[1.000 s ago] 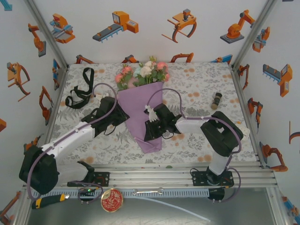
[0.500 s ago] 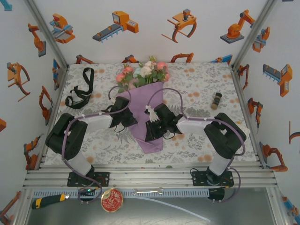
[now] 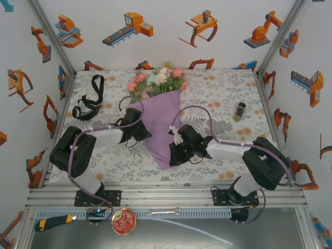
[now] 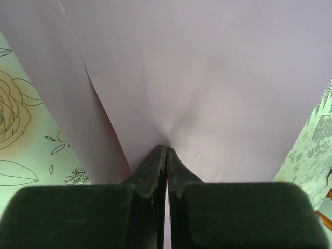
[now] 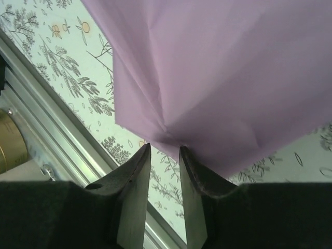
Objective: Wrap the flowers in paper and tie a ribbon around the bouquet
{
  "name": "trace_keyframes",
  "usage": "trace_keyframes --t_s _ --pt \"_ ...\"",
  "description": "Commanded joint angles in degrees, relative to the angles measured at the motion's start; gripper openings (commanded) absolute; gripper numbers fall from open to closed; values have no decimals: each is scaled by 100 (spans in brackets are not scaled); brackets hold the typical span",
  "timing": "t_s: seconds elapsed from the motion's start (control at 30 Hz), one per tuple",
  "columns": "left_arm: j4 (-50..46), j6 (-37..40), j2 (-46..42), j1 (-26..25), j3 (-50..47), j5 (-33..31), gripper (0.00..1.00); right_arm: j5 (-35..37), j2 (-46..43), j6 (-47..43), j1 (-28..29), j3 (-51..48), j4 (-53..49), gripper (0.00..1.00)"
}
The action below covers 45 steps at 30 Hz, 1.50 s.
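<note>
The bouquet lies on the table, its flowers [image 3: 158, 80] sticking pink, white and pale blue out of the far end of a lilac-purple paper [image 3: 158, 122] cone whose tip points toward the near edge. My left gripper [image 3: 147, 136] is at the cone's left edge. In the left wrist view this gripper [image 4: 166, 150] is shut on the paper [image 4: 181, 67], which puckers at the fingertips. My right gripper [image 3: 171, 155] is at the cone's lower right, near the tip. Seen from the right wrist, it [image 5: 164, 150] stands open, the paper's [image 5: 218, 72] edge just at its fingertips. The black ribbon [image 3: 85, 102] lies looped at the back left.
A small dark cylinder [image 3: 240, 110] lies at the right on the floral tablecloth [image 3: 218, 93]. An aluminium rail [image 3: 166, 194] runs along the near edge. In front of it are a round gold tin [image 3: 123, 221] and a yellow-handled tool [image 3: 52, 222].
The left arm folded back, and its gripper came to the cone's left edge and closed on the paper. The right gripper slid down the cone's right side toward the tip, opening slightly.
</note>
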Motion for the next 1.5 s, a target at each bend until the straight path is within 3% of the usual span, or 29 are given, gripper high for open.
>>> trace_keyframes --t_s 0.0,0.17,0.37,0.67,1.13,1.47 --pt "-144 148 -215 32 -276 -6 9 480 -411 260 -350 304 -47 33" --pt "56 136 -322 -29 -391 115 9 612 -77 682 -1126 428 815 33" --pt "53 108 -379 -68 -471 12 9 577 883 839 -1525 855 1199 33" --pt "-37 192 -400 -100 -580 14 9 601 1344 820 -1783 1655 1042 33" --pt "-50 222 -462 -240 -571 4 9 683 3428 700 -2391 3914 516 25" --pt "-190 282 -529 -302 -527 -96 9 773 4529 726 -2742 5636 -79 26"
